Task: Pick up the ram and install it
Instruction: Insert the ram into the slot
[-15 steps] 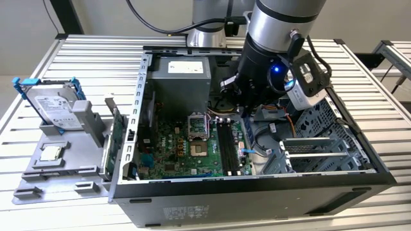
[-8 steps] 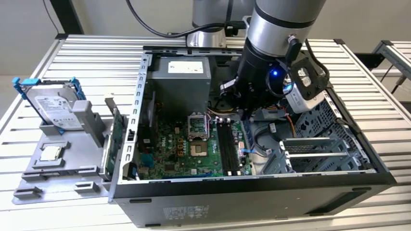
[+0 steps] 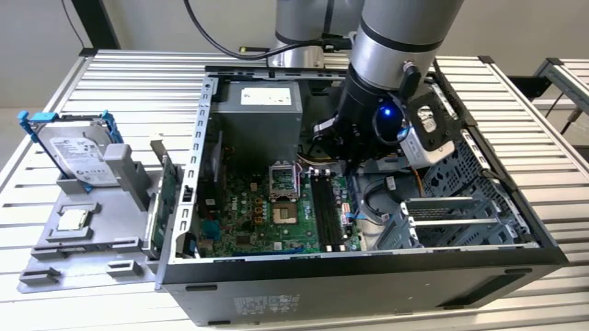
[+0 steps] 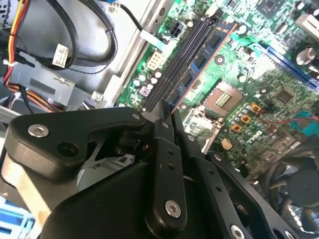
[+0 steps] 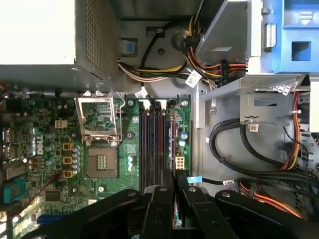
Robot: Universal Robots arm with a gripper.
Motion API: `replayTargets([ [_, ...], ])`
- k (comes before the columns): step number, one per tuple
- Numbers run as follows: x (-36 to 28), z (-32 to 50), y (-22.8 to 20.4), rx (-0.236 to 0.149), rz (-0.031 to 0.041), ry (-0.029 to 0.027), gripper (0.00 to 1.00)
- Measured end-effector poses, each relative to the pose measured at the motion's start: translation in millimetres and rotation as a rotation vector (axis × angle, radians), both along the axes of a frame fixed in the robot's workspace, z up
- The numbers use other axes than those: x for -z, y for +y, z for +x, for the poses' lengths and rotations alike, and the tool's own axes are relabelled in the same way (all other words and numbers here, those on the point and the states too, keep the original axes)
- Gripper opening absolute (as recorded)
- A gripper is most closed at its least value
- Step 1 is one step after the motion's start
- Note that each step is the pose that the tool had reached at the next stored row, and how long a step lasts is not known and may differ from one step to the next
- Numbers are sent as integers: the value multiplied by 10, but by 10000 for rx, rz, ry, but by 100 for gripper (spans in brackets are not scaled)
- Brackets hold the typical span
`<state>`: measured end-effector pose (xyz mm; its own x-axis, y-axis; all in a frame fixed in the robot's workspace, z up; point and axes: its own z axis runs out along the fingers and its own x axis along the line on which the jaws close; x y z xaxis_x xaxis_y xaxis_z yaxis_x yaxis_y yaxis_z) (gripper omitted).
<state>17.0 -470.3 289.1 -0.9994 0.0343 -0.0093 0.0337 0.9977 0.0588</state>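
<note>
Slatted table (image 3: 120,76) carries an open case (image 3: 368,276). Inside it, the gripper (image 5: 172,181) pinches the ram (image 5: 174,175) edge-on, just above the slots (image 5: 152,144); seating not yet done, I judge.

Exterior view looks down from afar; both wrist views closely share the motherboard (image 5: 50,149).

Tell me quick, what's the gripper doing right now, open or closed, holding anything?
Gripper: closed on a thin board held edge-on between its fingers, apparently the ram, above the motherboard's memory slots.
</note>
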Motion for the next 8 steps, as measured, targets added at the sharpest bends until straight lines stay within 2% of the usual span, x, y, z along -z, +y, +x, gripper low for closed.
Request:
replayTargets([
  [4, 75, 0, 35, 152, 3, 0, 0],
  [8, 147, -5, 36, 156, 1, -2, 0],
])
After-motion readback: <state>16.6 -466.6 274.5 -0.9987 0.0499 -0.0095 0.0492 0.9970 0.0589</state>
